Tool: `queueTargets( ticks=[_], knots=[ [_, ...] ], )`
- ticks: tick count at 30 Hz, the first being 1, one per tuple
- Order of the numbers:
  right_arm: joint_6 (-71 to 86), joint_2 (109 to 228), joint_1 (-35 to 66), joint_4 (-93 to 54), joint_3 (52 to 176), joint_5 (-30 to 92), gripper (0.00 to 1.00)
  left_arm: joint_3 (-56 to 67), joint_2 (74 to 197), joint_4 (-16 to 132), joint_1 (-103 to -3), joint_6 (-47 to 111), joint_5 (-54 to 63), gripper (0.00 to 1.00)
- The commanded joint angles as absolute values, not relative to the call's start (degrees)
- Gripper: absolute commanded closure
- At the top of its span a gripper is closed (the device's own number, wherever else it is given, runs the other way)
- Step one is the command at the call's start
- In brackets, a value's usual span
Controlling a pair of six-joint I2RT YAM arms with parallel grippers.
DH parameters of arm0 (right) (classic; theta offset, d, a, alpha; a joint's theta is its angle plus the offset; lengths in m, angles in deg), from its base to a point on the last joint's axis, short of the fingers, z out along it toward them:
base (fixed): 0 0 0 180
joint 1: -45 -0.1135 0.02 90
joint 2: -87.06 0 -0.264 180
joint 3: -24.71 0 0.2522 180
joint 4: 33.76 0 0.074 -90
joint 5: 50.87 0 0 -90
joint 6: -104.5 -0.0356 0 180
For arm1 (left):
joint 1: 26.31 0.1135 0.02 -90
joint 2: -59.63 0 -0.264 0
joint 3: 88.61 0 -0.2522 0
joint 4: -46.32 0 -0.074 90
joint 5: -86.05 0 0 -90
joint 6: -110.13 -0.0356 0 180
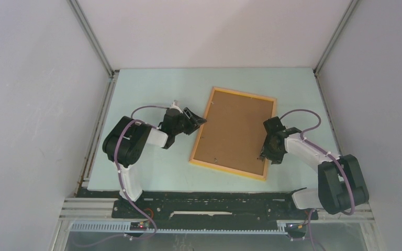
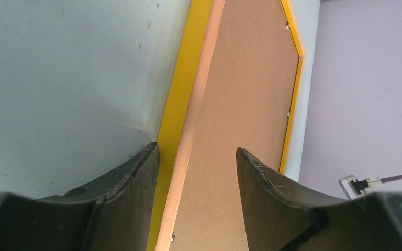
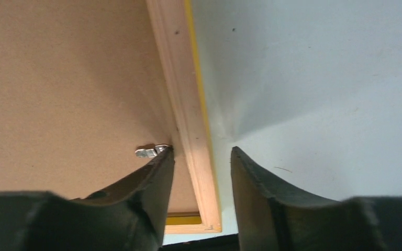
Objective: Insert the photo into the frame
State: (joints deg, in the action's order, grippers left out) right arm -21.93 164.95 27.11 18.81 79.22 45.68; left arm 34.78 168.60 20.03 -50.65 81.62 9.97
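The yellow-orange frame (image 1: 227,170) lies face down on the table with the brown backing board (image 1: 235,130) set in it. The photo is not in view. My left gripper (image 1: 201,121) is open at the frame's left rail. In the left wrist view it (image 2: 196,151) straddles the rail (image 2: 180,78), one finger over the table and one over the board (image 2: 246,94). My right gripper (image 1: 268,149) is open at the right rail. In the right wrist view it (image 3: 201,151) straddles the rail (image 3: 175,68), and its left fingertip touches a small metal tab (image 3: 147,152) on the board (image 3: 68,78).
The pale table (image 1: 152,94) is boxed in by grey walls on the left, back and right. Small metal tabs sit along the frame's inner edges (image 1: 215,159). The table's black front edge (image 3: 199,243) lies just past the frame's near corner.
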Motion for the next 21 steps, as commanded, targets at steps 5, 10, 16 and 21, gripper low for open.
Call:
queueTargets(
  ticks=[5,10,16,21],
  knots=[
    [-23.3,163.4,27.0,13.2,78.7,43.6,0.34,36.2,166.7,17.3,-50.8,82.4,12.0,0.42],
    [-25.5,163.8,27.5,14.5,79.9,42.2,0.32,36.1,166.9,17.3,-50.7,82.4,12.1,0.42],
    [-26.3,164.5,29.0,13.0,80.1,40.3,0.32,36.2,167.0,16.9,-50.7,82.7,12.4,0.42],
    [-24.1,165.7,28.5,14.4,80.7,42.5,0.37,36.1,167.2,16.5,-50.7,82.8,12.7,0.42]
  ],
)
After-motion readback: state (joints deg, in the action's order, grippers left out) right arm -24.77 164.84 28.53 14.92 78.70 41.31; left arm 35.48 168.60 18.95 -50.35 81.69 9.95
